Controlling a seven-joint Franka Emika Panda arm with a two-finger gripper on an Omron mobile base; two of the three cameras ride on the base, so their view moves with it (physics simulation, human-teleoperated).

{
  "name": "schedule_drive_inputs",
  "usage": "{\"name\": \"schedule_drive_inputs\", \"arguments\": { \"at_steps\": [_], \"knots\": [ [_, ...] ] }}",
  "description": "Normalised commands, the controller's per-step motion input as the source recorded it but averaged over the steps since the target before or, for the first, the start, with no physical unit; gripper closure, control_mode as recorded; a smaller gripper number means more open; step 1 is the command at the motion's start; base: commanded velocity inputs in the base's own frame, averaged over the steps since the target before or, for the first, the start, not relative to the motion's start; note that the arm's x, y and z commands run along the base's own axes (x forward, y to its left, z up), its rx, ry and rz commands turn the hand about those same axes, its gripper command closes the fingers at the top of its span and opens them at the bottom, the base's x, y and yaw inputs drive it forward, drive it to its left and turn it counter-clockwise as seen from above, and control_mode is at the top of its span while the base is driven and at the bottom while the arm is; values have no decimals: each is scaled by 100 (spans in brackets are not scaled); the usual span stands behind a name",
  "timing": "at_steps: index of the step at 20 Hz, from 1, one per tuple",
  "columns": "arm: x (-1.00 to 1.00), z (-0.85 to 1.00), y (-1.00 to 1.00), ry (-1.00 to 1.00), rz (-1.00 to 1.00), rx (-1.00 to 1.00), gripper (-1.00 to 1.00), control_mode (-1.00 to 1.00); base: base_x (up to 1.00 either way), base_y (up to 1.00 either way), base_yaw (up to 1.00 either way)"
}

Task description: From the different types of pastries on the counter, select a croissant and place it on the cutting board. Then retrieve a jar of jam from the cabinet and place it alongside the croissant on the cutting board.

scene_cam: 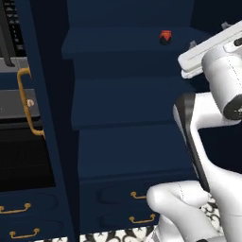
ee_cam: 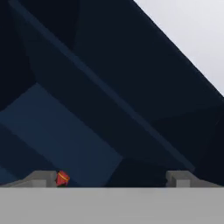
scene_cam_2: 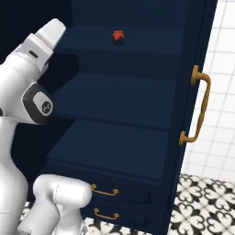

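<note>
Dark navy shelving fills the scene: the cabinet stands open in front of the robot, its plain shelves stepping back and upward like stairs.

Nearest the cameras, the white arm rises from the 5 o'clock corner of the left base view and the 7 o'clock corner of the right base view, hiding part of the lower shelves. Below them two drawers carry curved brass pulls, and a strip of black-and-white patterned floor tile shows at the bottom edge. A long brass handle runs up the open door at 3 o'clock in the right base view; a matching one sits at 9 o'clock in the left base view.

Further back, on the top shelf, stands the jar of jam, at about 1 o'clock in the left base view and 12 o'clock in the right base view. It is tiny and squat, red above with a dark part below; it seems upright, though it is too small to be sure, and it has no clear long axis. Any label is too small to make out, and no writing can be read anywhere.

The jaws stand wide apart and hold nothing. In the hand view only their two grey fingertips poke up at 6 o'clock, and a sliver of the red jar peeks beside the 7 o'clock tip, mostly cut off. Beyond lie slanted navy shelf edges, tilted because the hand is rolled, with a pale grey wall at 2 o'clock.
</note>
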Motion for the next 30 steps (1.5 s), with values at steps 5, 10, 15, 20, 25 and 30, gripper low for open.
{"name": "schedule_drive_inputs", "arguments": {
  "at_steps": [5,10,15,20,25,30],
  "knots": [
    [-1,0,-1,23,1,47,-100,-100,0,0,0],
    [-23,0,0,4,2,49,-100,-100,0,0,0],
    [-20,0,0,0,2,46,-100,-100,0,0,0],
    [3,0,0,6,1,12,-100,-100,0,0,0],
    [13,4,0,34,0,11,-100,-100,0,0,0],
    [8,0,0,28,3,13,-100,-100,0,0,0]
  ]
}}
